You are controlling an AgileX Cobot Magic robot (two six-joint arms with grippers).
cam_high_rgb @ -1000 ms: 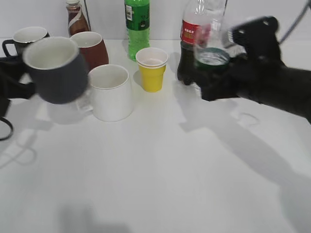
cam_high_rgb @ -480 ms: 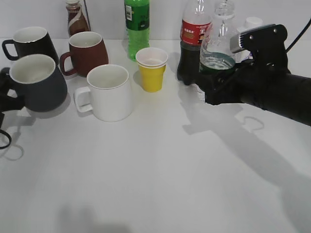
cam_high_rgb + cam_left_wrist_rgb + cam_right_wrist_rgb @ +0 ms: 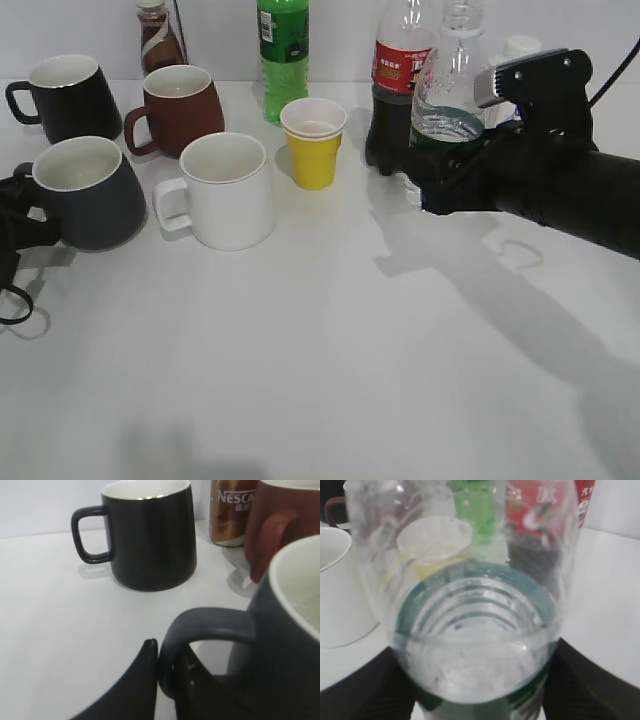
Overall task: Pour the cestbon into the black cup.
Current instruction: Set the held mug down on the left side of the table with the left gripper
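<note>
At frame left the left claw (image 3: 165, 680) pinches the matte charcoal mug's (image 3: 88, 192) handle, while at right the right claw (image 3: 445, 185) grips the clear ribbed water bottle (image 3: 447, 100) upright.

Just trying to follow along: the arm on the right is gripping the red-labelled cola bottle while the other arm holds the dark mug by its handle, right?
Not quite. The right gripper grips the clear cestbon; the cola bottle stands untouched behind it, as the exterior view shows. The left gripper does hold the black cup by its handle.
</note>
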